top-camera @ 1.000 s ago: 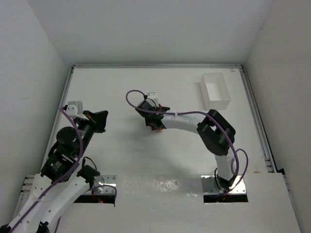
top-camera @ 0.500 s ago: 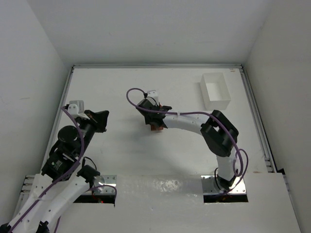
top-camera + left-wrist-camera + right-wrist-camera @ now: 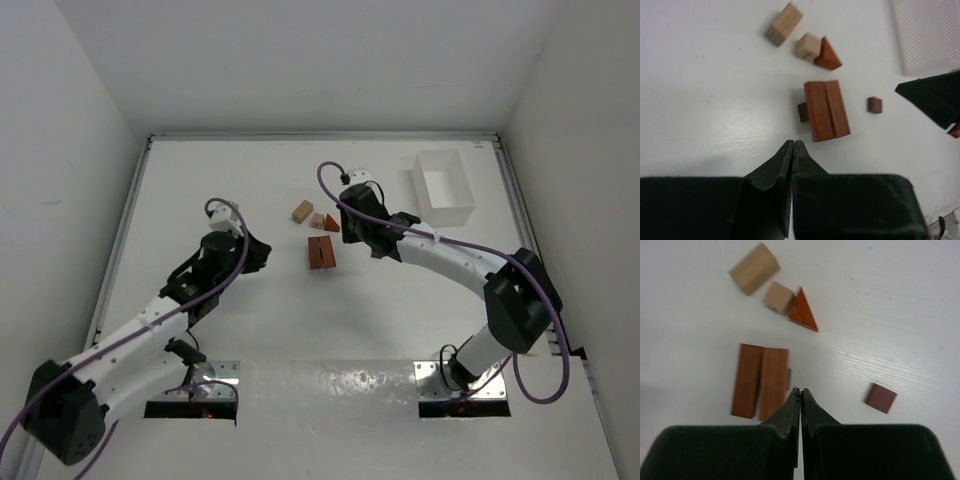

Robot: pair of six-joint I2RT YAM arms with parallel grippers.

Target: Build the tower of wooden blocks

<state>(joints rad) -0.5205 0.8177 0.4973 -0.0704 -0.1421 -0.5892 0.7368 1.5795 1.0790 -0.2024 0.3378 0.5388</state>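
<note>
Two reddish-brown bars (image 3: 320,252) (image 3: 826,110) (image 3: 760,382) lie side by side on top of a dark brown block (image 3: 803,112) that peeks out beneath them. Behind them sit a pale tan bar (image 3: 302,210) (image 3: 783,23), a tan cube (image 3: 808,45) (image 3: 778,297) and a reddish wedge (image 3: 827,55) (image 3: 802,312). A small dark-red cube (image 3: 874,104) (image 3: 880,398) lies alone to the right of the bars. My left gripper (image 3: 265,252) (image 3: 793,145) is shut and empty, just left of the bars. My right gripper (image 3: 358,238) (image 3: 800,391) is shut and empty above the table between the bars and the cube.
A white plastic box (image 3: 443,186) stands at the back right, its corner also in the left wrist view (image 3: 925,35). White walls enclose the table on three sides. The right arm's links stretch from the near right toward the blocks.
The right gripper has lifted off the blocks, shifted right and shut. The left arm has reached in from the left edge toward the blocks. The blocks it covered now show.
</note>
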